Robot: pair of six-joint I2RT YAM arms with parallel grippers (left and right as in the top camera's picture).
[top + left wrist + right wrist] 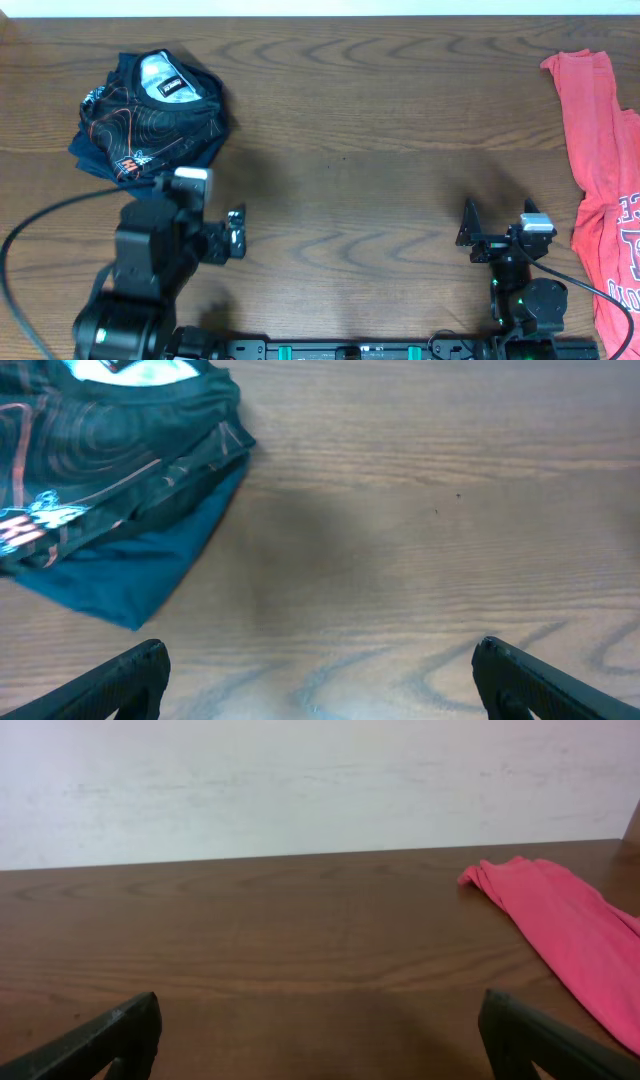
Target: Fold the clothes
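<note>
Both arms are raised at the near edge of the wooden table (380, 130), the left gripper (320, 695) and right gripper (320, 1045) each spread wide and holding nothing. The black jersey (150, 110) sits bundled at the far left, seemingly done; the coral-red T-shirt (605, 200) lies rumpled along the right edge. That shirt looks due next, calling for the right arm to reach over, pinch an edge and drag it to the centre.
</note>
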